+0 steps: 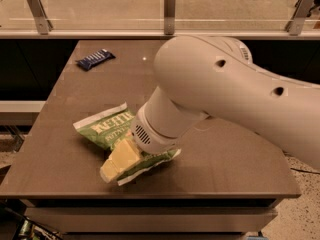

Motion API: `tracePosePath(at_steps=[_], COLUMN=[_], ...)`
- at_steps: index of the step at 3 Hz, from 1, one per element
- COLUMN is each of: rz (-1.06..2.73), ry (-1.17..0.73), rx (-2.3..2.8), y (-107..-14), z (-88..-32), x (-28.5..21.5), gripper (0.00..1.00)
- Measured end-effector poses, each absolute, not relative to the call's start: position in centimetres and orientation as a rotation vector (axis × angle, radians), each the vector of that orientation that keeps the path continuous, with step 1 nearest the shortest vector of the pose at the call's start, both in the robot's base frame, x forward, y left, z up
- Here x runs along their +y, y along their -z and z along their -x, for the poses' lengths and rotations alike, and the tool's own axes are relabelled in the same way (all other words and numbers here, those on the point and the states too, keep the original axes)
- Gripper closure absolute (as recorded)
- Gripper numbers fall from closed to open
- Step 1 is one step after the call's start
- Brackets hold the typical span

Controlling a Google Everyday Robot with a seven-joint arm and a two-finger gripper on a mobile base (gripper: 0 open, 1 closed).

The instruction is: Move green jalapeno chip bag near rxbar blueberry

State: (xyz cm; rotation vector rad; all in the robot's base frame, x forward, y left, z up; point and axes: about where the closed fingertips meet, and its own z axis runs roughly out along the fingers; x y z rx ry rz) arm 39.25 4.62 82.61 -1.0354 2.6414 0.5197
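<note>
The green jalapeno chip bag (107, 126) lies crinkled on the brown table (60, 149), near the front left. My gripper (117, 163) is down on the bag's near right part, and the big white arm (225, 94) above it hides the middle of the bag. The bag's torn-looking white end (150, 163) sticks out to the right of the gripper. The rxbar blueberry (95, 59), a small dark blue wrapper, lies at the table's far left corner, well apart from the bag.
A glass barrier with metal posts (170, 9) runs behind the table. The table's front edge (150, 196) is close below the bag. The arm covers much of the table's right half.
</note>
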Motion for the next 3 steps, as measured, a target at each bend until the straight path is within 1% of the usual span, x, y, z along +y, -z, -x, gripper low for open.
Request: tracePosePath(at_steps=[3], rz=[1.041], ry=[-0.510], rx=[2.632], y=[-83.00], z=[-39.02], x=[4.77], gripper=[0.87])
